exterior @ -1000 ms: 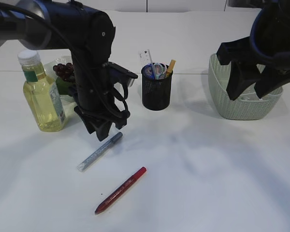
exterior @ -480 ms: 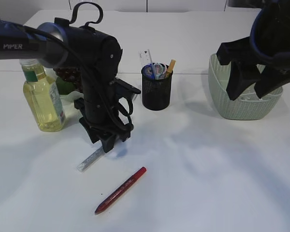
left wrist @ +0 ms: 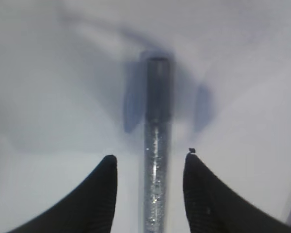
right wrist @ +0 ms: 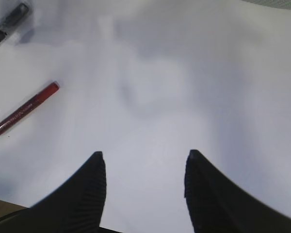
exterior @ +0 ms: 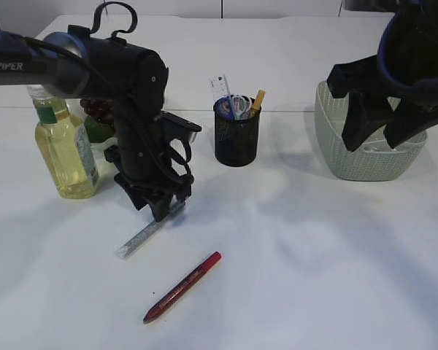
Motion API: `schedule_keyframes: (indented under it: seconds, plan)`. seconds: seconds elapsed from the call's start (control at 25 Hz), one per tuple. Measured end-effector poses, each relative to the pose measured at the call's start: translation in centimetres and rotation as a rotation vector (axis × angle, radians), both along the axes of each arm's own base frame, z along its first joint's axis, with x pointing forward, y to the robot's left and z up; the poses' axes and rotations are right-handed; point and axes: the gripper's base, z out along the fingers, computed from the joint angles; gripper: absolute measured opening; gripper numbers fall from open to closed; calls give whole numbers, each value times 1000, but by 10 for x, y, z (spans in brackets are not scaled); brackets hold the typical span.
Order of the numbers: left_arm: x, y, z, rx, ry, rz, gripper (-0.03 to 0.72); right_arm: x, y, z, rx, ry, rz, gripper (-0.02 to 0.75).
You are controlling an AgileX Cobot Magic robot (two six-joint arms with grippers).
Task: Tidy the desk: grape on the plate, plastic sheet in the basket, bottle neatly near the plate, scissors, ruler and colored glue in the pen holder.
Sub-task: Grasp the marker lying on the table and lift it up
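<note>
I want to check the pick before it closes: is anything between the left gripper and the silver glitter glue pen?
Nothing visible. The left gripper stands open astride the silver glitter glue pen lying on the white table, with clear gaps on both sides.

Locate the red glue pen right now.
In the exterior view the red glue pen lies on the table, front and left of centre, just in front of the silver glitter pen, untouched.

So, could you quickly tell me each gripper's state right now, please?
Left gripper: open, straddling the silver glitter glue pen, not gripping.
Right gripper: open, empty, above the white table.
</note>
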Motion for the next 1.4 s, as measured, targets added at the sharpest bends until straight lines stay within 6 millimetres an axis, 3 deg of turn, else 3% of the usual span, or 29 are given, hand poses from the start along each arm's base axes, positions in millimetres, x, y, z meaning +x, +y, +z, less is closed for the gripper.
schedule_keyframes:
  seconds: [1.4]
  plan:
    - [-3,1,-24,-10,112,20,300,0,0,0,0,0,2,421]
